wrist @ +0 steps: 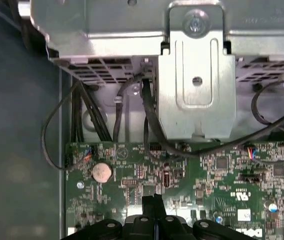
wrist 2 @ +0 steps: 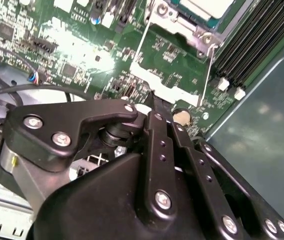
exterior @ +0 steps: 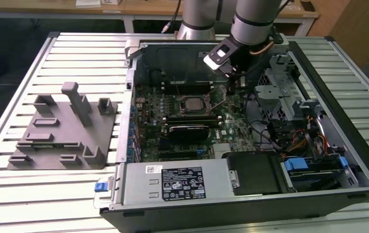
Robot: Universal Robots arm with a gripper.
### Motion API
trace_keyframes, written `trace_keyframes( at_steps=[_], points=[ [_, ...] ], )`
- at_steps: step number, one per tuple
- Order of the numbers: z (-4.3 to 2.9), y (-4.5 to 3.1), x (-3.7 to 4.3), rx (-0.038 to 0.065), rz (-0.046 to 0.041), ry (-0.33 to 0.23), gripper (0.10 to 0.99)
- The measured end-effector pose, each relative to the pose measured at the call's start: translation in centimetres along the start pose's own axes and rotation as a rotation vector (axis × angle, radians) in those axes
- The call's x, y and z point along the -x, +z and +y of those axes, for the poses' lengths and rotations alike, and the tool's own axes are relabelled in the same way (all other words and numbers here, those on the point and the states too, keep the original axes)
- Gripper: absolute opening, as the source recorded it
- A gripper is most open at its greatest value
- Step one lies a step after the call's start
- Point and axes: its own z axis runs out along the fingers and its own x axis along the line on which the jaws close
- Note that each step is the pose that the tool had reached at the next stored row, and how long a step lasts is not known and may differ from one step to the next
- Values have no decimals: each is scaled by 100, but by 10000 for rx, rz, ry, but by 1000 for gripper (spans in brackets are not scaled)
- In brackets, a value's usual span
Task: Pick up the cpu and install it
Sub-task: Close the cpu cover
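Observation:
The cpu (wrist 2: 204, 6) shows as a silvery-white square with a teal rim. It lies flat inside the dark socket frame (wrist 2: 154, 15) on the green motherboard (wrist 2: 172, 55), with the thin metal lever (wrist 2: 212, 65) alongside. In the exterior view the socket (exterior: 191, 103) is at the middle of the open computer case. My gripper (exterior: 232, 90) hangs just above the board, to the exterior view's right of the socket. Its black fingers (wrist: 149, 202) are pressed together with nothing between them. In the second wrist view the gripper (wrist 2: 152, 102) points at the board near a coin cell (wrist 2: 182, 117).
The grey stepped block (exterior: 64, 128) stands on the slatted table (exterior: 16, 194) at the exterior view's left. Inside the case are a metal drive cage (wrist: 197, 75), black cables (wrist: 147, 115), memory slots (wrist 2: 252, 40), a power supply (exterior: 178, 182) and a dark fan unit (exterior: 256, 172).

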Motion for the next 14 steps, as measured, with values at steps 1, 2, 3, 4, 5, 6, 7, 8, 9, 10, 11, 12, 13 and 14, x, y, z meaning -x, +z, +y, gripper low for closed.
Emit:
trace_keyframes(
  at_steps=[1, 2, 3, 4, 5, 6, 7, 8, 9, 10, 11, 12, 13, 14],
  points=[
    [-16, 0, 0, 0, 0, -1, 106],
    [-34, 0, 0, 1, 1, -1, 106],
    [-54, 0, 1, 0, 1, -1, 106],
    [-74, -1, 1, 1, 1, -1, 106],
    [-94, -1, 2, 2, 1, 0, 106],
    [-118, -1, 2, 4, 1, -1, 106],
    [-142, -1, 2, 7, 1, -2, 106],
    [-165, -1, 3, 11, 1, -2, 106],
    [-188, -2, 3, 15, 1, -1, 106],
    [-212, -1, 3, 19, 2, -1, 106],
    [-236, -2, 4, 23, 1, -2, 106],
    [-261, -2, 4, 29, 1, -2, 106],
    [-290, -2, 5, 35, 2, -1, 106],
    [-317, -2, 5, 42, 2, -2, 106]
  ],
)
